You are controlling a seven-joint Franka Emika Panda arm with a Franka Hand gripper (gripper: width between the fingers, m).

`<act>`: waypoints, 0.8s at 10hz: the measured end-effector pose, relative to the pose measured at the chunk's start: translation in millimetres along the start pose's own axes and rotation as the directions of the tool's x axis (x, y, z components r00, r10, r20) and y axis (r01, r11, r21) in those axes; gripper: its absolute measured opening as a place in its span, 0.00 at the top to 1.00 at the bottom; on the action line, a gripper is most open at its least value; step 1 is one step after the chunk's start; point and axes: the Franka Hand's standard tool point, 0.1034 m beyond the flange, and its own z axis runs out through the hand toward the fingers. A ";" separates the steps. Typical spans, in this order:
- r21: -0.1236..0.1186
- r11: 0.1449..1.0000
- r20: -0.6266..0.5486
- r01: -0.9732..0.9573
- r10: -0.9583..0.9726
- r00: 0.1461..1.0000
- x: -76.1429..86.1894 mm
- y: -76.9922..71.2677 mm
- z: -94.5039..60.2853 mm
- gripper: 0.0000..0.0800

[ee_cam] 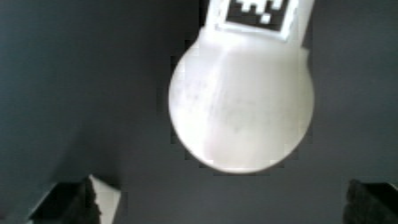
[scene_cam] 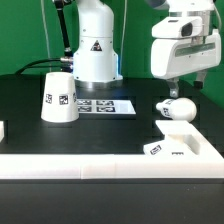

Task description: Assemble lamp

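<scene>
The white rounded bulb (scene_cam: 176,108) lies on its side on the black table at the exterior view's right. It fills the wrist view (ee_cam: 240,100), with a square tag (ee_cam: 260,12) on its narrow end. My gripper (scene_cam: 181,91) hangs just above the bulb, open and empty. In the wrist view the gripper (ee_cam: 231,205) has its fingertips (ee_cam: 93,200) far apart, with the bulb beyond them and not touched. The cone shade (scene_cam: 58,95) stands wide end down at the exterior view's left. The flat square base (scene_cam: 178,146) lies in front of the bulb.
The marker board (scene_cam: 105,105) lies flat between the shade and the bulb, in front of the robot's pedestal (scene_cam: 95,50). A white rail (scene_cam: 90,166) runs along the table's front edge. A small white piece (scene_cam: 3,130) shows at the left edge.
</scene>
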 end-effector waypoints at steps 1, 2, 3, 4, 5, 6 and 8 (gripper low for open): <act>0.007 1.000 0.065 -0.005 0.004 0.998 -2.3 0.5 3.5 0.13; 0.021 0.999 0.137 -0.028 0.025 0.990 -4.1 -1.1 5.9 0.13; 0.028 0.999 0.176 -0.022 0.017 0.984 -2.6 -1.8 5.1 0.13; 0.042 0.999 0.254 -0.029 0.018 0.967 -7.1 -5.0 5.1 0.13; 0.058 0.998 0.329 -0.037 0.016 0.944 -8.3 -7.7 5.7 0.13; 0.072 0.997 0.385 -0.040 0.009 0.923 -7.6 -9.4 6.7 0.13; 0.062 0.996 0.490 -0.067 0.028 0.871 -12.6 -8.9 8.0 0.13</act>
